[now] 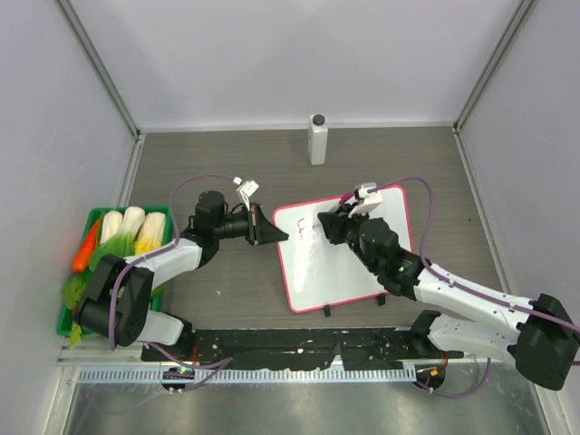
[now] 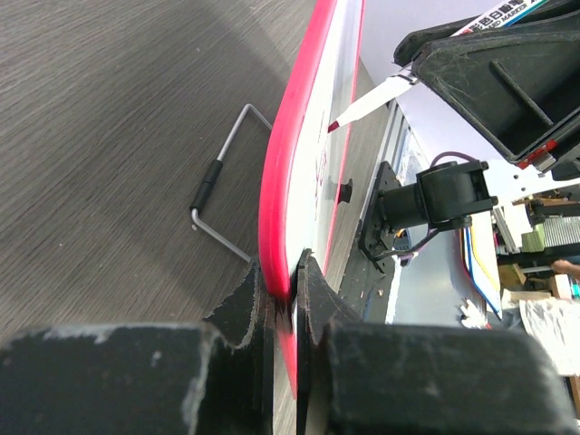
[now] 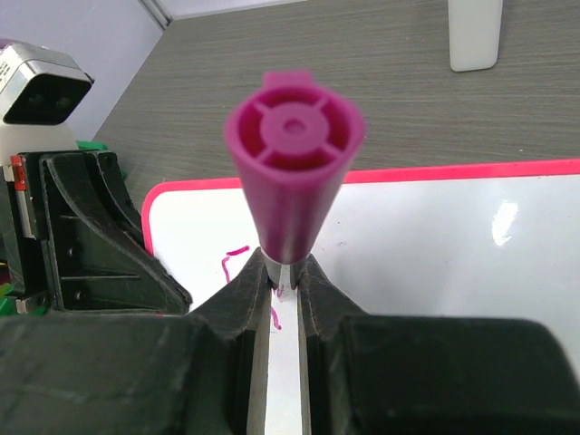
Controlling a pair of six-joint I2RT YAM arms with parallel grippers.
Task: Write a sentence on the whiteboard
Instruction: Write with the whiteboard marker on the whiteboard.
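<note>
The whiteboard, white with a pink-red frame, lies tilted on the table between my arms. My left gripper is shut on its left edge; the left wrist view shows the red frame pinched between the jaws of that gripper. My right gripper is over the board's upper left, shut on a marker with a magenta end. The marker's tip touches the board. Of the sentence, a few pink strokes show beside the tip.
A white bottle stands at the back centre. A green tray of vegetables sits at the left. Two black clip feet stick out from the board's near edge. A bent metal wire lies under the board.
</note>
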